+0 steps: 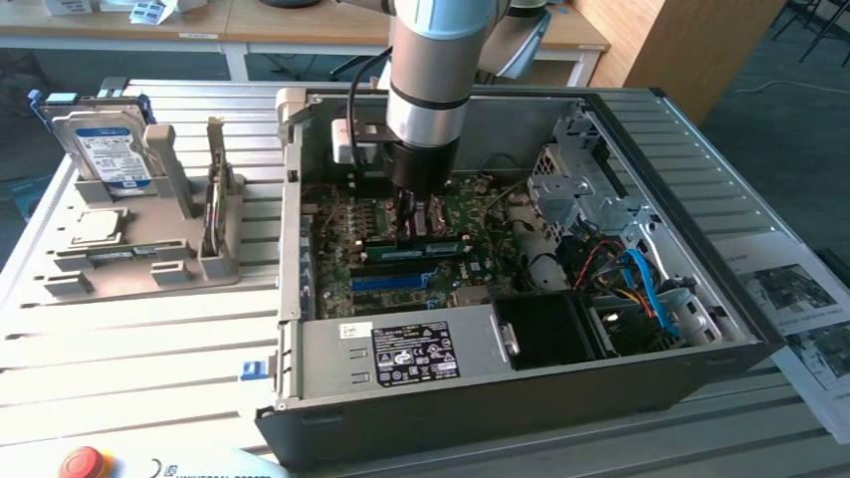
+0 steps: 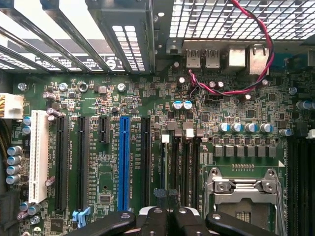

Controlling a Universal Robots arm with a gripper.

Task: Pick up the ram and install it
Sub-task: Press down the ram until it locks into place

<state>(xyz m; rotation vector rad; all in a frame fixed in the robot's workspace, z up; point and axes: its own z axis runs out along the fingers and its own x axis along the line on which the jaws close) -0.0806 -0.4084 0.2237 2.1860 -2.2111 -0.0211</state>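
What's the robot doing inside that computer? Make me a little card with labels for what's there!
place: open computer case on a slatted table
end effector: shut, down inside the case, over the motherboard
ram: likely the green strip just under the end effector; held or not, cannot tell
exterior view's left: hard drive standing upright, CPU chip lying flat

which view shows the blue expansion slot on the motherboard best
The wrist view: the blue expansion slot runs full length, unobstructed, between black slots. The exterior view shows it as a short blue strip near the power supply.
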